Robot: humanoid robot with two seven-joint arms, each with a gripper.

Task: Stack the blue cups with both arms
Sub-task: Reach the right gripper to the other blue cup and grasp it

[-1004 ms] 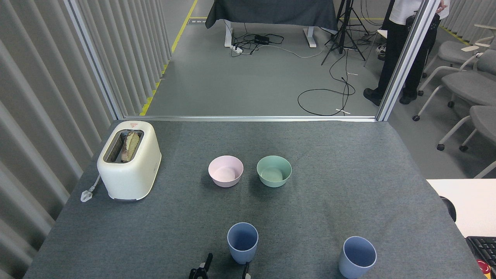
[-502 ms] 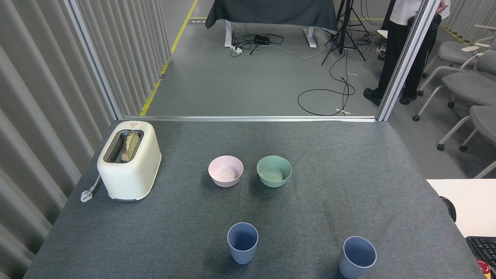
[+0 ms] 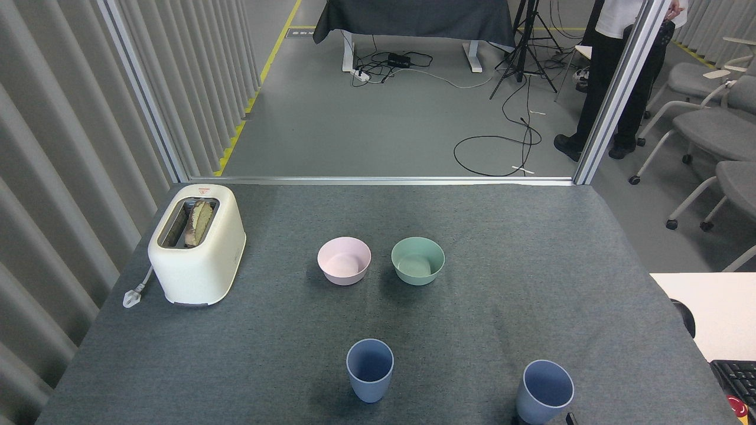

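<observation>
Since one second ago, the two dark fingertips of my left gripper that showed at the bottom edge beside the left blue cup [image 3: 370,370] have gone from view. That cup has not shifted. A dark sliver of my right gripper [image 3: 568,418] has come in at the bottom edge against the base of the right blue cup [image 3: 544,392]; it was not there half a second ago.

Findings, with positions taken from the green bowl [image 3: 417,260]:

- Left blue cup: nearer to me than the green bowl and slightly to its left, standing upright on the grey table [image 3: 271,354], mouth up, nothing touching it.
- Right blue cup: nearer to me and well to the right of the green bowl, mouth up, its base cut off by the bottom edge. The two cups are well apart and not stacked.
- Right gripper: just beside the right cup's base. So little shows that I cannot tell whether the fingers are spread or pressed together, or whether they touch the cup.
- Left gripper: out of sight.
- Pink bowl [image 3: 344,260]: just to the left of the green bowl, not touching it.
- Toaster [image 3: 196,245]: well to the left of the green bowl, with bread in its slot.
</observation>
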